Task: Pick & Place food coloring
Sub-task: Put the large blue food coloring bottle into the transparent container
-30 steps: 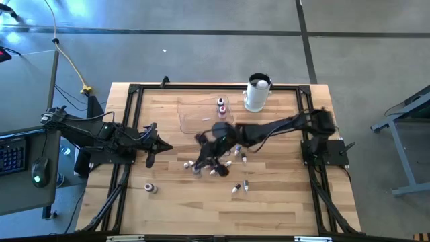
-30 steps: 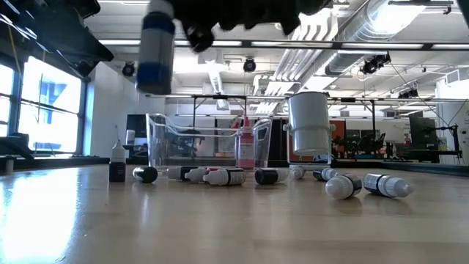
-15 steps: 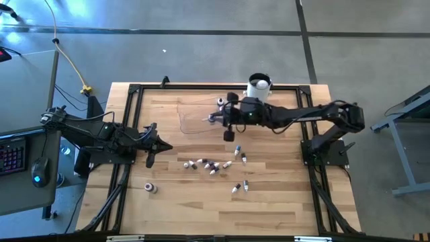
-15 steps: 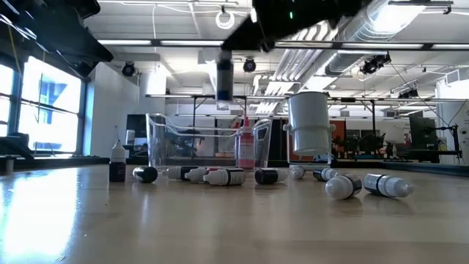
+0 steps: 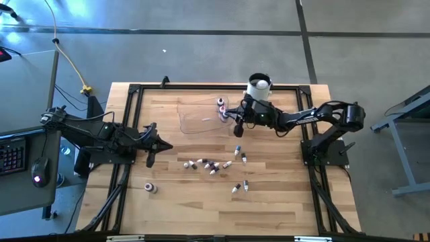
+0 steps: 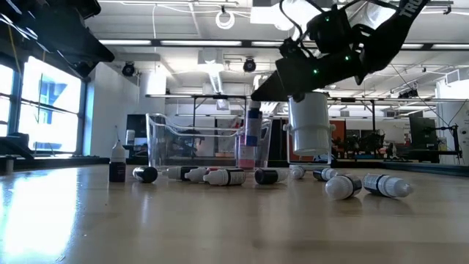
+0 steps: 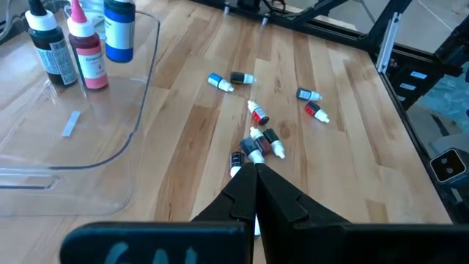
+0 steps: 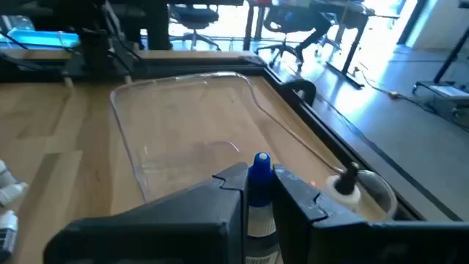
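Right wrist view: I see my right gripper clamping a blue-capped bottle, label cut off, above the clear plastic tray near the bench's far edge. Left gripper waits clenched.

Right hand clamped; left hand closed

Pale matt wood table, clear glossy plastic tray, seemingly smooth plastic bottles.
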Robot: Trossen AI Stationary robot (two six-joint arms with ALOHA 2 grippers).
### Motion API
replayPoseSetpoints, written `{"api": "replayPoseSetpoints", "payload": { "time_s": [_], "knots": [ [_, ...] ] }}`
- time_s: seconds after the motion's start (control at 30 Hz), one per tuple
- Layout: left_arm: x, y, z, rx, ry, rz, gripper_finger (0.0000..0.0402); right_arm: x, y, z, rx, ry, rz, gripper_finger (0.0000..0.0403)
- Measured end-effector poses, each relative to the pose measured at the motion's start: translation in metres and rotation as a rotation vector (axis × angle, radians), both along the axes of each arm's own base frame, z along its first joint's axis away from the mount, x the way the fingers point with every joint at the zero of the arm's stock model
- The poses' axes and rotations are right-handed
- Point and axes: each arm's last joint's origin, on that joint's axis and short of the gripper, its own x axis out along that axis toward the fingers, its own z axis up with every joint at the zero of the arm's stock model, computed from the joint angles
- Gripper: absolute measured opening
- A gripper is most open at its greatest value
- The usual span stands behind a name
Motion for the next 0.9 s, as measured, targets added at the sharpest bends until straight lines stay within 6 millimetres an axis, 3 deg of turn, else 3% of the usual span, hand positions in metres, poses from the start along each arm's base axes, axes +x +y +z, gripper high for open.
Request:
{"api": "replayPoseSetpoints", "payload": {
  "time_s": [0.3, 0.63, 0.9],
  "knots": [
    [0.0, 0.0, 0.0, 0.0, 0.0, 0.002, 0.0001, 0.0, 0.0, -0.004, 0.038, 0.016, -0.005, 0.0034],
    [0.0, 0.0, -0.001, 0.002, 0.005, 0.003, 0.0001, 0.008, -0.003, -0.028, 0.1, 0.049, -0.019, 0.0034],
    [0.0, 0.0, -0.001, 0.003, 0.006, 0.004, 0.0001, 0.011, -0.006, -0.036, 0.079, 0.049, -0.074, 0.0034]
  ]
}}
